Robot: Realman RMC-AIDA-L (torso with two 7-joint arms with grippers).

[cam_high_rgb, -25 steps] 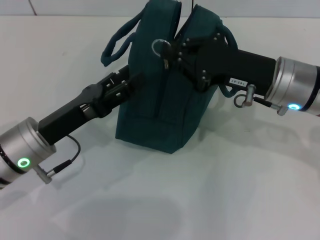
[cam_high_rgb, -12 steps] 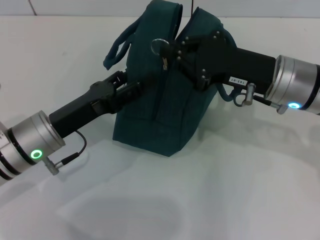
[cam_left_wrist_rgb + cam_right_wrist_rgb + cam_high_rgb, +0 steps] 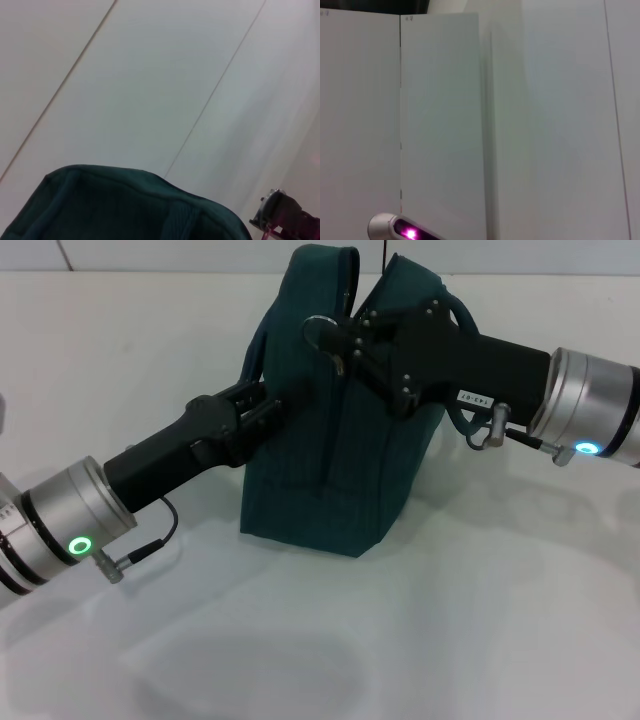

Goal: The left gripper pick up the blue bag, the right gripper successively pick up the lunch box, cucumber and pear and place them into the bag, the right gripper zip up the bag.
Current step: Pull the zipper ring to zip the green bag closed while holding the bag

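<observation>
Judging by where both arms stood, you were at the last step: the zip. The bag (image 3: 330,450) stood upright on the white surface (image 3: 420,640), near the middle of the head view, its top seam showing as a dark slit between two fabric ridges. No lunch box, cucumber or pear lay anywhere on the surface, so I take it all three were already inside, though the bag's interior was hidden.

Your left pincer (image 3: 262,410) was pressed against the bag's left side, just below the drooping handle (image 3: 258,340); whether it was clenched on the fabric or merely braced there, I cannot tell. Your right pincer (image 3: 340,345) sat at the top of the bag, right at the metal pull ring (image 3: 318,330), and it looked closed on or around the ring's tab, but the fingertips were masked by the black housing, so I cannot tell that either.

The left wrist view caught the bag's upper edge and part of your right gripper against a pale wall.

What was left, as I read it: drawing the zip along the seam until the slit closed.
</observation>
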